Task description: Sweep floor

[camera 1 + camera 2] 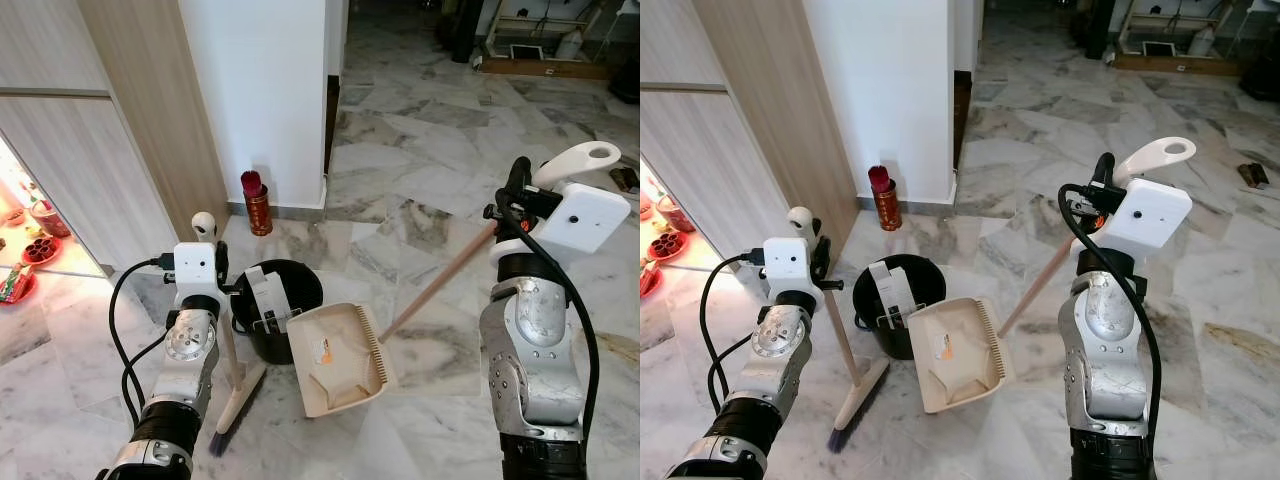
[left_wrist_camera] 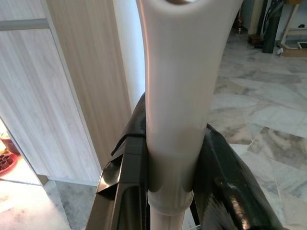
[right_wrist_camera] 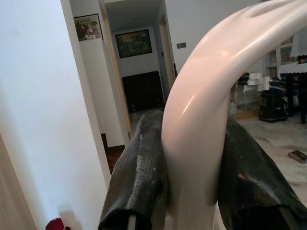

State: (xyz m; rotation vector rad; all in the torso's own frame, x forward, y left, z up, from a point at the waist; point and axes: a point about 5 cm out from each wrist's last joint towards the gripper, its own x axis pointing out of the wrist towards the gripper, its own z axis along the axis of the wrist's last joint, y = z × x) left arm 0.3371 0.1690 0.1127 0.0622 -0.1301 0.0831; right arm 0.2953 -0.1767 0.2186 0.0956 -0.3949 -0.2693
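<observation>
- Broom [image 1: 850, 385]: pale wooden shaft ending in a white rounded top, with a cream head and dark bristles resting on the marble floor [image 1: 1230, 290]. It stands nearly upright at the robot's left, just beside the black bin [image 1: 902, 300].
- Left claw [image 2: 168, 191]: clamped on the broom's upper end, one black finger pressed to each side of the white grip.
- Dustpan [image 1: 958, 352]: cream, long-handled pan with a toothed comb along one edge; the tray hangs tilted above the floor, touching the bin's front. Its wooden handle slopes up to the right.
- Right claw [image 3: 192, 182]: closed around the dustpan's curved white handle top, fingers [image 3: 139, 177] gripping both sides.
- Edges: a wood-grain panel and a white wall corner [image 1: 260, 100] stand behind the bin; a red canister [image 1: 257, 203] sits at the wall's foot.
- Open room: marble floor extends ahead and to the right, toward a far doorway.
</observation>
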